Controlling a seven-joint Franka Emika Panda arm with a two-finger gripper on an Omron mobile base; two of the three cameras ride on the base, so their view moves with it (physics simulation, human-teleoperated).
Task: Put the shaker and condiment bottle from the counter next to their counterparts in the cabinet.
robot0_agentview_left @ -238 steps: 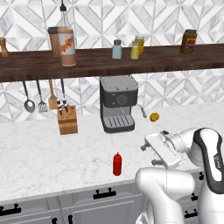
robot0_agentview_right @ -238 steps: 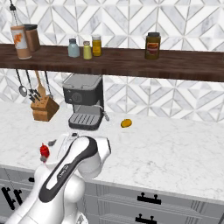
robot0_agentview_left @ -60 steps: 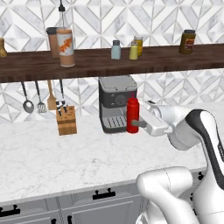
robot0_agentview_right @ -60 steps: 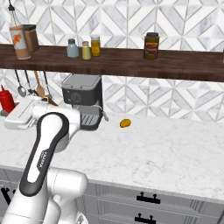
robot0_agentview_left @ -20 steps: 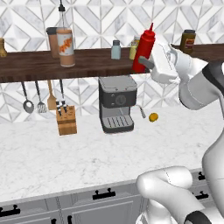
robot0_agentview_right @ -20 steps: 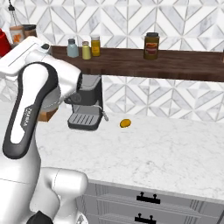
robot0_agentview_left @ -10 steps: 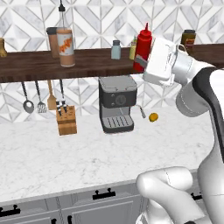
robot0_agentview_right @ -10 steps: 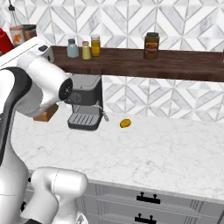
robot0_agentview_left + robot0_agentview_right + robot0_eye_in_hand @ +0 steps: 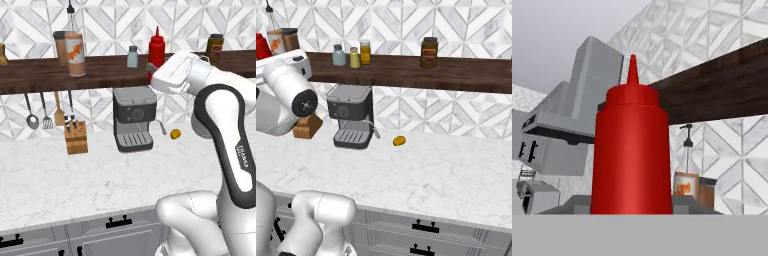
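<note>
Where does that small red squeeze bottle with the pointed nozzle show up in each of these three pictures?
Left base view: the red plastic squeeze bottle stands upper centre-right, in front of the long dark brown wooden shelf.
Right base view: a red sliver at the far left edge, upper part.
Hand view: it rises large in the middle.
Shared landmark: the tall orange-and-white-labelled bottle.

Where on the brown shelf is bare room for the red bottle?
Bare plank lies between the orange-labelled bottle and the blue-grey shaker, and between the yellow jar and the dark jar. The shakers' cluster is crowded.
</note>
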